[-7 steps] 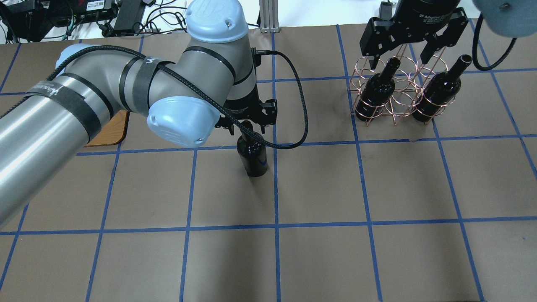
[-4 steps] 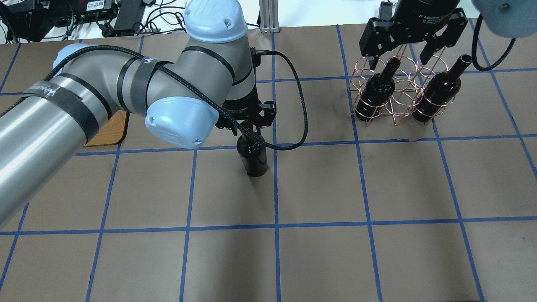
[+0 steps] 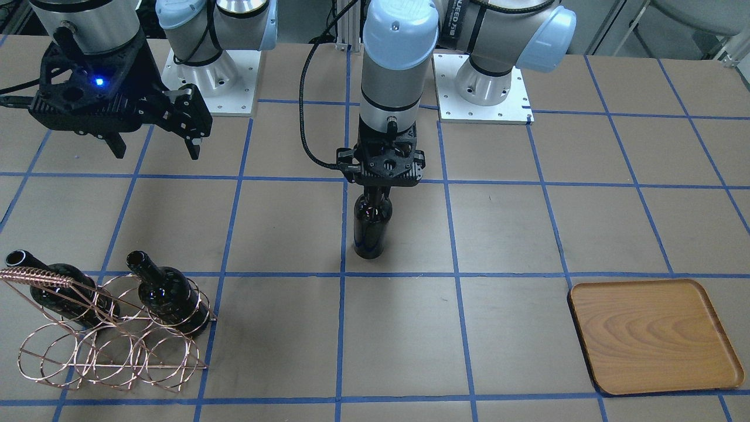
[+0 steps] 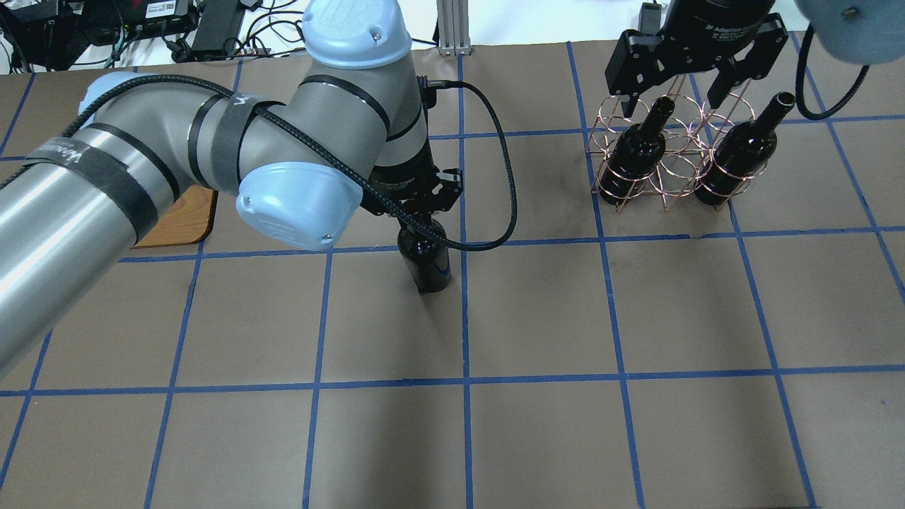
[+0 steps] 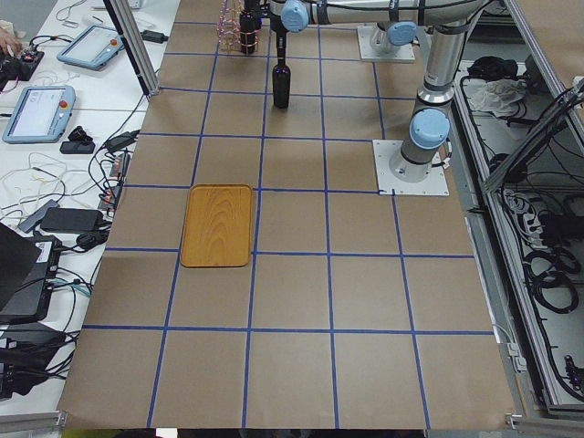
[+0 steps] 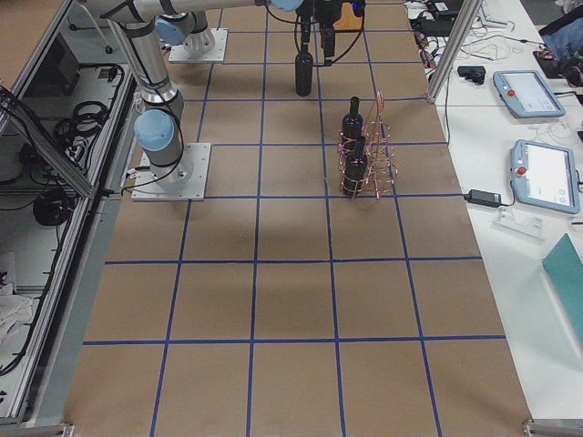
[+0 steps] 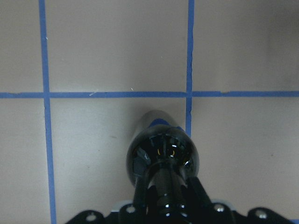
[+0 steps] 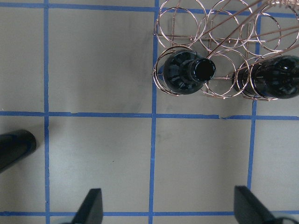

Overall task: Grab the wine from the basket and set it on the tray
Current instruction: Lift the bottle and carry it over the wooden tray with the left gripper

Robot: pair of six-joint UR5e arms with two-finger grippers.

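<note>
My left gripper (image 4: 418, 213) is shut on the neck of a black wine bottle (image 4: 426, 263) that stands upright near the table's middle. It also shows in the front view (image 3: 370, 225) and the left wrist view (image 7: 161, 156). I cannot tell whether its base touches the table. The copper wire basket (image 4: 677, 168) holds two more bottles (image 4: 636, 152) (image 4: 742, 150) at the far right. My right gripper (image 4: 672, 99) hangs open and empty above the basket. The wooden tray (image 3: 650, 337) lies empty on the robot's left side, mostly hidden under my left arm in the overhead view (image 4: 185, 220).
The brown table surface carries a grid of blue tape lines. The arm bases (image 3: 480, 88) stand on the robot's edge of the table. Cables and electronics (image 4: 141, 28) lie beyond the far edge. The basket's middle ring (image 8: 218, 80) holds no bottle.
My left gripper has closed on the bottle. The right gripper and the basket have not moved.
</note>
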